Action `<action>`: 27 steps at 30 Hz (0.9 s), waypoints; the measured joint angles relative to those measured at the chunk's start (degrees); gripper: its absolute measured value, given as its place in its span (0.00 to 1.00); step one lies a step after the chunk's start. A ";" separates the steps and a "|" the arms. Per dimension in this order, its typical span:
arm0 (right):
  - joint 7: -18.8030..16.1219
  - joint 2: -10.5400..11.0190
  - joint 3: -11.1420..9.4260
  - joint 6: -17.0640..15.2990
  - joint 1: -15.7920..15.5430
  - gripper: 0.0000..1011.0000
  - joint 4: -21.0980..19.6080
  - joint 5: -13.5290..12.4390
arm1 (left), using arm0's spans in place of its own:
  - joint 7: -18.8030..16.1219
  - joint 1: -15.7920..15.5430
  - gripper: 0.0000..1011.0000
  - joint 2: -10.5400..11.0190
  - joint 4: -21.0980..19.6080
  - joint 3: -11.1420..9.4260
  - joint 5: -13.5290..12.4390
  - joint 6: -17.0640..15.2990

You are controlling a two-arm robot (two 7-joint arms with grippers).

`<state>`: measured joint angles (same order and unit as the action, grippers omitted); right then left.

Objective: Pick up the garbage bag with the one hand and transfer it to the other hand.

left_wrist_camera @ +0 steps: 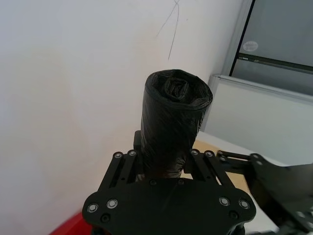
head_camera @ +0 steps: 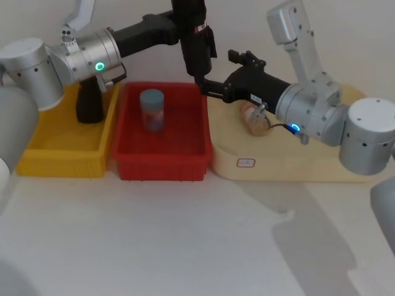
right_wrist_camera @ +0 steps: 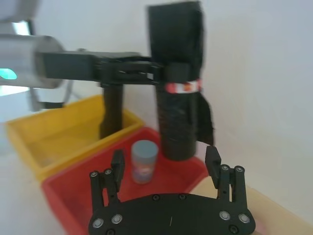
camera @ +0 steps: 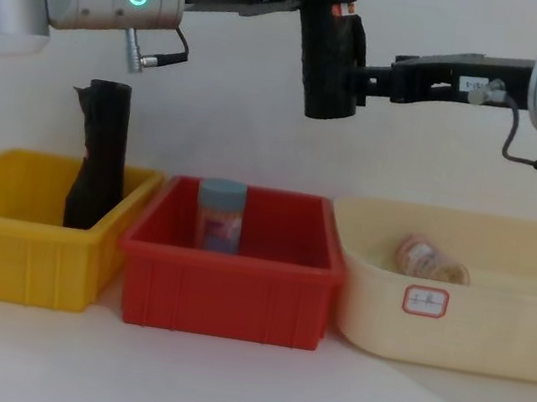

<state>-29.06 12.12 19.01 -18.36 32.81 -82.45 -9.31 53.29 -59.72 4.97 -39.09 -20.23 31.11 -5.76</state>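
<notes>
High above the red bin (camera: 224, 296) the garbage bag (camera: 330, 59) hangs upright, its upper part clamped in the jaws of the left gripper (left_wrist_camera: 164, 159). The right gripper (right_wrist_camera: 164, 154) holds its jaws wide just beside the lower end; whether they touch, we cannot tell. A blue-lidded jar (camera: 220, 216) stands in the bin below.

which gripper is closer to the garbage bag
Left. The left gripper is shut on the garbage bag, holding it above the red bin; the right gripper is open just at its lower end.
</notes>
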 joint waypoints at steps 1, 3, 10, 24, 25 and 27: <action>-0.36 0.22 0.06 0.00 -0.03 0.99 -0.18 -0.16 | 0.02 -0.16 0.40 -0.06 0.38 -0.19 -0.05 0.10; -2.15 0.88 0.27 0.06 -0.11 0.99 -0.66 -0.93 | 0.05 -0.31 0.40 -0.15 0.72 -0.38 -0.06 0.16; -4.73 2.24 0.85 0.00 -0.14 0.99 -1.77 -1.99 | 0.17 -0.72 0.40 -0.34 1.85 -1.02 -0.10 0.38; -4.02 2.03 3.01 -1.18 2.39 0.99 1.66 -0.80 | 1.65 -0.26 0.40 -0.14 0.59 -1.73 1.07 -0.66; -3.92 1.95 3.10 -1.18 2.55 0.99 1.95 -0.74 | 1.72 -0.16 0.40 -0.08 0.38 -1.76 1.13 -0.78; -3.66 1.77 3.24 -1.16 2.90 0.99 2.55 -0.60 | 1.79 0.05 0.40 0.04 -0.09 -1.80 1.26 -0.98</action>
<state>-32.72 13.89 22.25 -19.52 35.71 -79.89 -9.90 55.08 -59.67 5.01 -39.17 -22.03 32.37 -6.74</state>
